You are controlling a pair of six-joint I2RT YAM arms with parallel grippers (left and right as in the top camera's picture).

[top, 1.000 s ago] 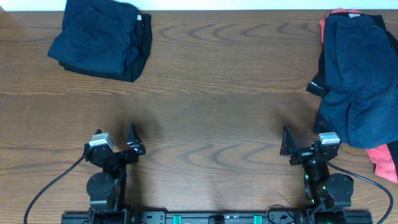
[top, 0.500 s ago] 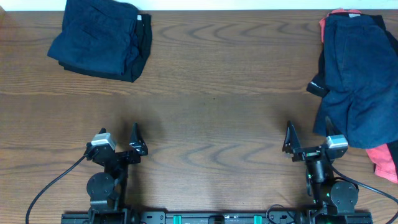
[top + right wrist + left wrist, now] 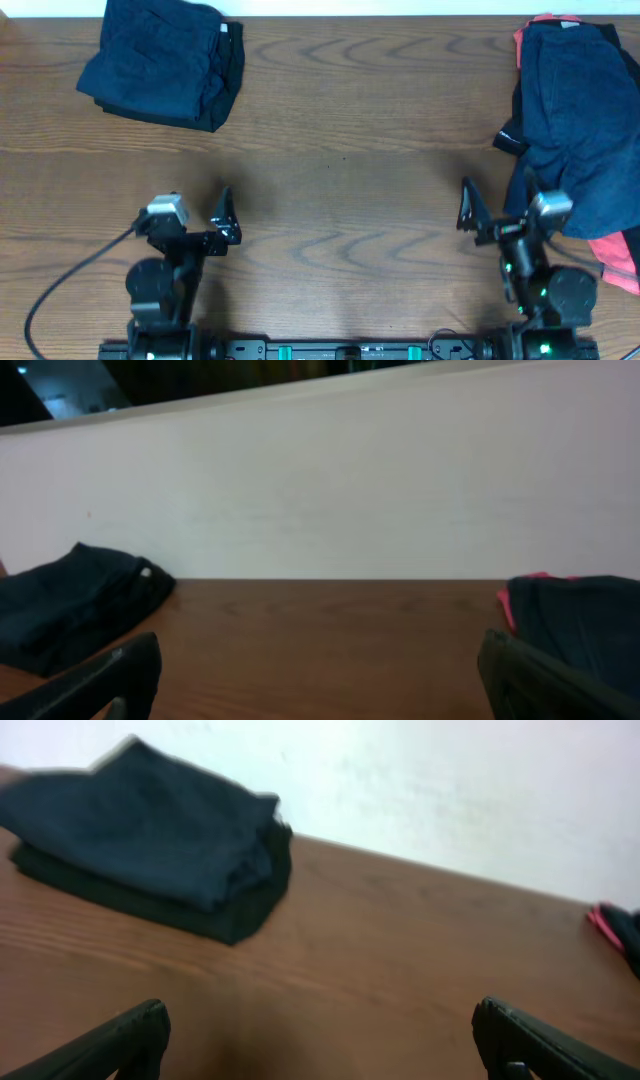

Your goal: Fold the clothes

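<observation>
Navy folded trousers point(image 3: 160, 65) lie well ahead of my left tool point(image 3: 224, 218). The unfolded heap point(image 3: 575, 130) sits just ahead-right of my right tool point(image 3: 468, 210). Both tools gape wide, holding nothing. I judge the next move is dragging one garment from the heap onto bare desk point(image 3: 340, 150).

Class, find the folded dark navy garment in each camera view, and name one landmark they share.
Overhead: folded dark navy garment at top left.
Left wrist: upper left.
Right wrist: lower left.
Shared landmark: coral-edged dark clothes pile, at the right in every view.
</observation>
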